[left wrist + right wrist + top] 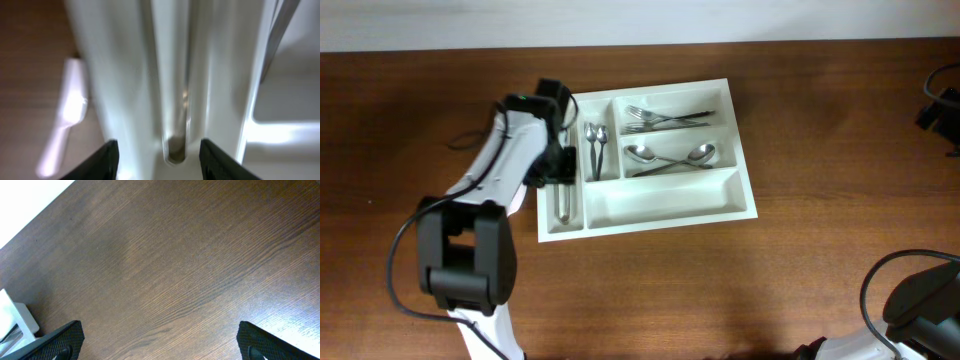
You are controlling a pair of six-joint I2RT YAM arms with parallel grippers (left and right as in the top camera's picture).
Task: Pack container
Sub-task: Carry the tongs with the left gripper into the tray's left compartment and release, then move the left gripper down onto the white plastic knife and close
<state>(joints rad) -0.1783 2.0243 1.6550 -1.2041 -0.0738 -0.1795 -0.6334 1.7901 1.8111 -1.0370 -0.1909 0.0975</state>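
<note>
The white cutlery tray (pixel 748 196) lies mid-table. Its leftmost narrow compartment holds one metal utensil (pixel 563 203). My left gripper (pixel 560 168) hovers low over that compartment, open, fingers either side of the utensil's handle end (pixel 176 142) without touching it. In the left wrist view the gripper (pixel 159 160) is open over the utensil. My right gripper (pixel 942 100) is at the far right edge, open and empty over bare wood (pixel 160 340).
The second narrow compartment holds small spoons (pixel 595 140). Forks (pixel 665 117) lie in the top long compartment and large spoons (pixel 670 157) in the middle one. The bottom long compartment (pixel 660 195) holds nothing. A tray corner (pixel 15 322) shows in the right wrist view.
</note>
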